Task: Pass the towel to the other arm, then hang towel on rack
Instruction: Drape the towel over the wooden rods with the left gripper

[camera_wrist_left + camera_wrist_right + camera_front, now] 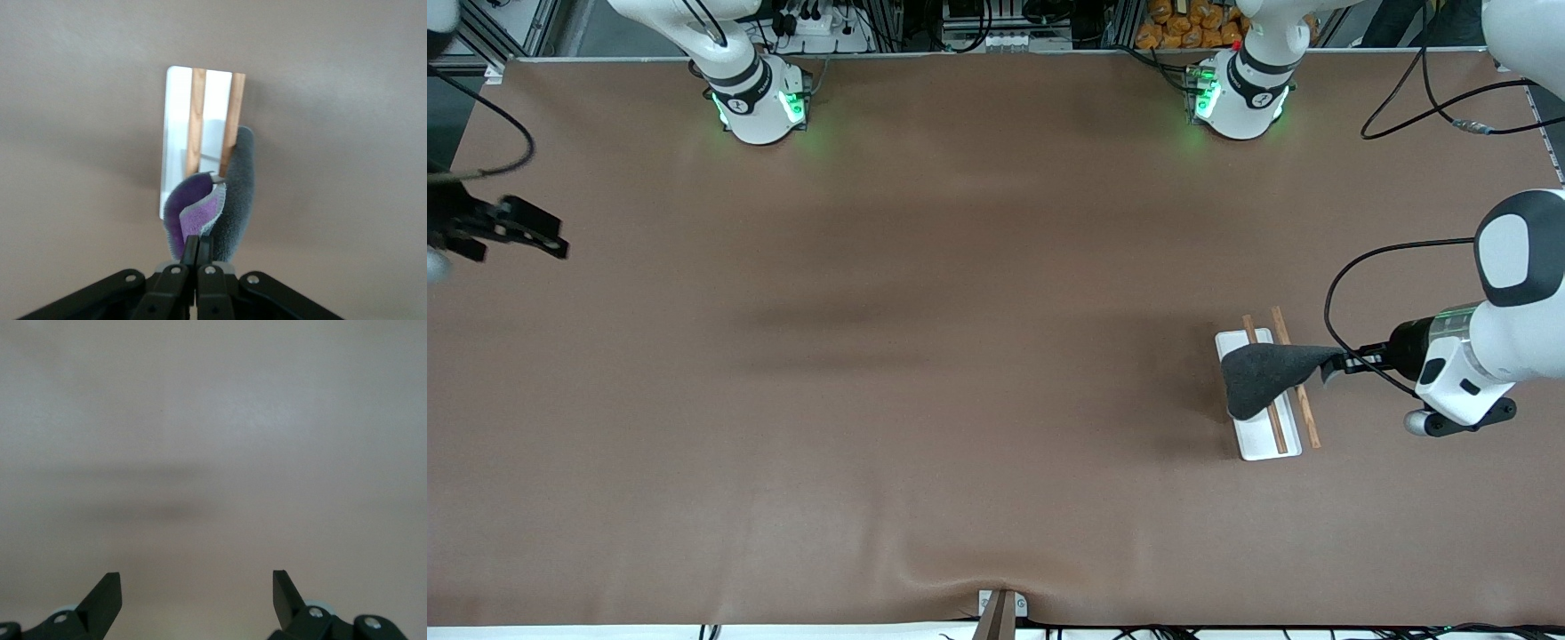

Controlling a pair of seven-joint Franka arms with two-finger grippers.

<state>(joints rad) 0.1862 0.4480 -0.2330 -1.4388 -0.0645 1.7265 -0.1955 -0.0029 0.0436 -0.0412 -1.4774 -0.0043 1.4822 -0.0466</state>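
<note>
The rack (1263, 440) is a flat white base with two thin wooden rods, near the left arm's end of the table. The towel (1267, 375), dark grey outside and purple inside, hangs spread over the rods. My left gripper (1336, 365) is shut on the towel's corner beside the rack. In the left wrist view the gripper (198, 248) pinches the folded towel (230, 207) with the rack (177, 127) beneath. My right gripper (547, 240) is open and empty, moving at the right arm's end of the table; it also shows in the right wrist view (195, 590).
The brown table cover (960, 356) spreads wide. Black cables (1423, 98) lie near the left arm's base. A small bracket (1000, 609) sits at the table edge nearest the front camera.
</note>
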